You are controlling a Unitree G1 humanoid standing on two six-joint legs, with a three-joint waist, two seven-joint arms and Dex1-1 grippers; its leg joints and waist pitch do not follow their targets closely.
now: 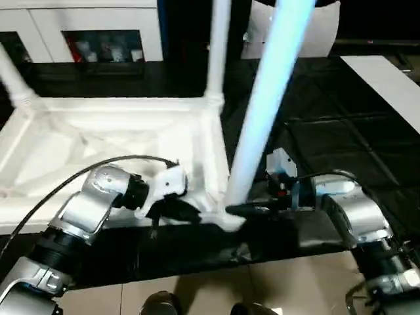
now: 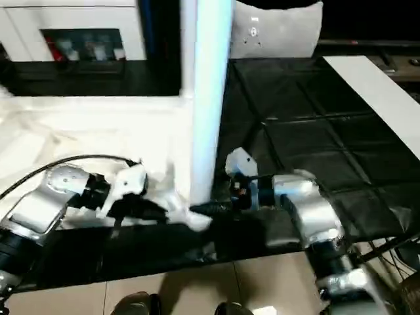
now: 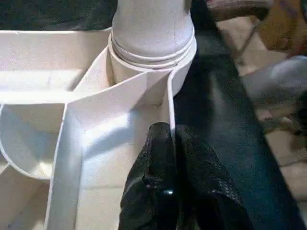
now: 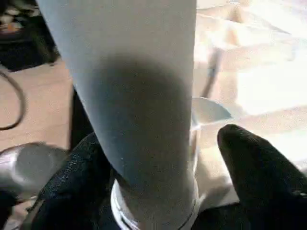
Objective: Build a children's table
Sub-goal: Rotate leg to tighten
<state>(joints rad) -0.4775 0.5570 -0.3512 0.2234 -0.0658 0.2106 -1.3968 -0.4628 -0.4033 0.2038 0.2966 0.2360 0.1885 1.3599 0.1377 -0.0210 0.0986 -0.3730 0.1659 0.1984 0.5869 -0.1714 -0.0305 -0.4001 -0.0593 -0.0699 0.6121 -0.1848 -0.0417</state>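
The white table top (image 1: pixel 98 141) lies upside down on the black workbench, ribbed underside up. Legs stand in its far left socket (image 1: pixel 13 79) and far right socket (image 1: pixel 218 46). A third leg (image 1: pixel 269 98) rises, slightly tilted, from the near right corner socket (image 3: pixel 151 52). My left gripper (image 3: pixel 171 132) is shut on the table top's thin rim wall just beside that corner. My right gripper (image 4: pixel 158 158) straddles the base of the third leg (image 4: pixel 139 96); one finger (image 4: pixel 81 182) lies against it, the other finger (image 4: pixel 259 167) stands a little apart.
The black mat workbench (image 1: pixel 328 131) stretches to the right, with a white board (image 1: pixel 387 79) at its far right. White cabinets (image 1: pixel 98 26) stand behind. The bench's near edge drops to tan floor (image 1: pixel 295 282). A black cable (image 1: pixel 59 184) loops over my left forearm.
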